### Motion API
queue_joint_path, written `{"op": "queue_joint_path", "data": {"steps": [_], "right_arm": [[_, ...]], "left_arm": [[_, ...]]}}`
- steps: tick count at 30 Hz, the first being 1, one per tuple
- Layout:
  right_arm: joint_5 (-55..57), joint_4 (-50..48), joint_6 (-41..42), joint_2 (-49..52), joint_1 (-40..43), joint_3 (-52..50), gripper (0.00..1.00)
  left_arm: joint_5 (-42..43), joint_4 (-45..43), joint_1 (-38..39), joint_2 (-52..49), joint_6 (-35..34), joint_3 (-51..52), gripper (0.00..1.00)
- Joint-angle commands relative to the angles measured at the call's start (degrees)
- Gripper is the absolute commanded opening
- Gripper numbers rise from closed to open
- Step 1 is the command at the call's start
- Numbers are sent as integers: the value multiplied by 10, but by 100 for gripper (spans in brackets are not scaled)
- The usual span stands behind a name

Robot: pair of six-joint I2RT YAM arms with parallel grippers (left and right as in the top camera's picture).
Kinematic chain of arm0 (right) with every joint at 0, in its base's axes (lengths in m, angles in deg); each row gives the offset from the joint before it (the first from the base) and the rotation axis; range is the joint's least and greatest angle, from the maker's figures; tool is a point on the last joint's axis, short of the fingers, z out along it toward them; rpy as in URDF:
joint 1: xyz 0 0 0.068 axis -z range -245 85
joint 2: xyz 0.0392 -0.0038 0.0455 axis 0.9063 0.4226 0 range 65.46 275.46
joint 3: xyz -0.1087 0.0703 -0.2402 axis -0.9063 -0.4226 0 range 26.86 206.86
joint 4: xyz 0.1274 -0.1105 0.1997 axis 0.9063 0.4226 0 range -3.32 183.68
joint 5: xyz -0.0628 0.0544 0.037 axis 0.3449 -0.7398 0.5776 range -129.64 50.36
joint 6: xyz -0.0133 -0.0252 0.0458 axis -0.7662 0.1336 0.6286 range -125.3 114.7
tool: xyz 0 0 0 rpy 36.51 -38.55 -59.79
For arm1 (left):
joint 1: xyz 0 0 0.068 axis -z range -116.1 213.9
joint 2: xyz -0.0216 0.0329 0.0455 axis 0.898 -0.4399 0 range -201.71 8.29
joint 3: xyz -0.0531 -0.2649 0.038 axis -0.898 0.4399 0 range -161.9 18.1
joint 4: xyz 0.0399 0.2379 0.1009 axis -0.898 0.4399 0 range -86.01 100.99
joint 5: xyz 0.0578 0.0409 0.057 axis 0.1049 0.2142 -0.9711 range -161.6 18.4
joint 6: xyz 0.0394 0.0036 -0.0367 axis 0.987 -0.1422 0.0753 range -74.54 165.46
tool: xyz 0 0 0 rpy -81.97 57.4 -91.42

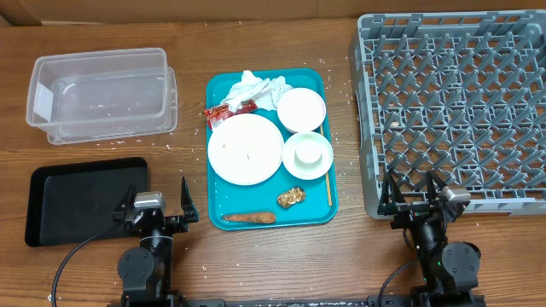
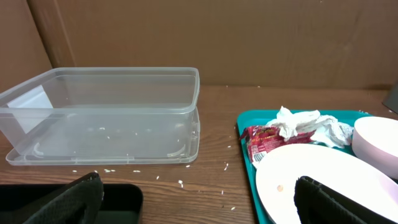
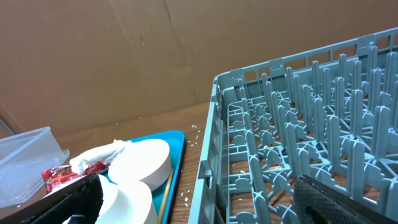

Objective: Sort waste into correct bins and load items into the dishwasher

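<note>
On the teal tray [image 1: 328,183] lie a large white plate [image 1: 245,148], a white bowl [image 1: 301,108], a second white bowl holding a small cup [image 1: 307,153], a crumpled napkin [image 1: 258,89], a red wrapper [image 1: 223,112], a brown food lump [image 1: 291,198], a sausage-like stick [image 1: 247,217] and a thin wooden stick [image 1: 328,189]. The clear tub [image 1: 101,92] and black tray [image 1: 81,198] are at left, the grey dish rack [image 1: 452,107] at right. My left gripper [image 1: 158,209] is open near the black tray. My right gripper [image 1: 418,198] is open at the rack's front edge.
Loose white rice grains [image 1: 339,128] are scattered on the wooden table around the teal tray and inside the clear tub [image 2: 106,109]. A brown cardboard wall stands behind the table. The rack [image 3: 298,130] holds nothing.
</note>
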Motion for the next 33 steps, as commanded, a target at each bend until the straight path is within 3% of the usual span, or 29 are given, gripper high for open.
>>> {"op": "queue_joint_path", "data": {"steps": [1, 20, 27, 33], "right_arm": [[5, -4, -4, -5, 1, -6, 100], [5, -4, -4, -5, 1, -6, 100], [5, -4, -4, -5, 1, -6, 100], [5, -4, -4, -5, 1, -6, 100]], "left_arm": [[3, -1, 4, 7, 11, 2, 100], [5, -3, 4, 7, 8, 2, 100], [207, -30, 4, 7, -150, 2, 100], [248, -108, 4, 7, -255, 2, 100]]}}
